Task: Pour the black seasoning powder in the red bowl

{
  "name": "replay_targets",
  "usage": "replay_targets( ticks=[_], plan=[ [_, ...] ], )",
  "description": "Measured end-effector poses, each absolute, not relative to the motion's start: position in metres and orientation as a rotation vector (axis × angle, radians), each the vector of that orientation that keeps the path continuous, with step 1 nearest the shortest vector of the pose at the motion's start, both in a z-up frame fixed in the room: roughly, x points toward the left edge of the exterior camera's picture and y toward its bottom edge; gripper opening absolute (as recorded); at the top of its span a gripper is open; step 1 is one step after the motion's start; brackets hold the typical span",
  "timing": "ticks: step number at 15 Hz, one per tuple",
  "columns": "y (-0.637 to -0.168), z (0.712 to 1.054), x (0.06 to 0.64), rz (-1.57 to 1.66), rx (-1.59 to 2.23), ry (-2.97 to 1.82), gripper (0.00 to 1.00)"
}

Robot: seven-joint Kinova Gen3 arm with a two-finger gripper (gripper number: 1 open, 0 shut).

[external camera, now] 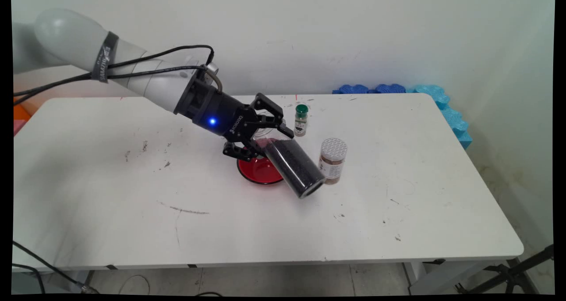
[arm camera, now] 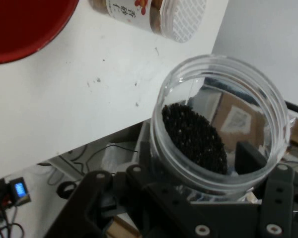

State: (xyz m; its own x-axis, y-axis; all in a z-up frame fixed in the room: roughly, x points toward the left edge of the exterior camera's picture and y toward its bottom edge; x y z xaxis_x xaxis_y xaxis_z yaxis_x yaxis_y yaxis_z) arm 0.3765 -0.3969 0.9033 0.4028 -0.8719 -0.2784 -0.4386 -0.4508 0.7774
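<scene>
A clear plastic jar (external camera: pixel 294 167) of black granules is clamped in the gripper (external camera: pixel 261 135), tipped with its closed base low over the table (external camera: pixel 110 195), so the grains sit at the base. Just behind, a glossy red bowl (external camera: pixel 258 172) and white-capped spice jar (external camera: pixel 332 160) are seen; farther back, a green-capped bottle (external camera: pixel 301 120).

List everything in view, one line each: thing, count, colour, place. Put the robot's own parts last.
clear jar of black grains: one, clear with black contents, held tilted in the pincer above the table, open end raised, beside the red bowl
red bowl: one, red, on the table under the pincer
brown spice jar: one, clear with white perforated lid, upright right of the tilted jar
green-capped bottle: one, small, upright behind the brown spice jar
foam mats: blue, at the wall beyond the table's far right corner
table: one, white, scuffed
pincer: one, black, shut on the jar
</scene>
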Motion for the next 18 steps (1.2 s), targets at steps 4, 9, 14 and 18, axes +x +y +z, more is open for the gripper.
replay_targets(
  ticks=[4, 9, 14, 18],
  plan=[
    [-0.3987, 0.9025, 0.3787, -0.972, 2.101, -1.011, 0.00],
    [-0.4012, 0.9024, 0.3807, -1.032, 2.145, -0.891, 0.00],
    [-0.4019, 0.9027, 0.3830, -1.088, 2.177, -0.786, 0.00],
    [-0.4030, 0.9025, 0.3849, -1.124, 2.197, -0.709, 0.00]
  ],
)
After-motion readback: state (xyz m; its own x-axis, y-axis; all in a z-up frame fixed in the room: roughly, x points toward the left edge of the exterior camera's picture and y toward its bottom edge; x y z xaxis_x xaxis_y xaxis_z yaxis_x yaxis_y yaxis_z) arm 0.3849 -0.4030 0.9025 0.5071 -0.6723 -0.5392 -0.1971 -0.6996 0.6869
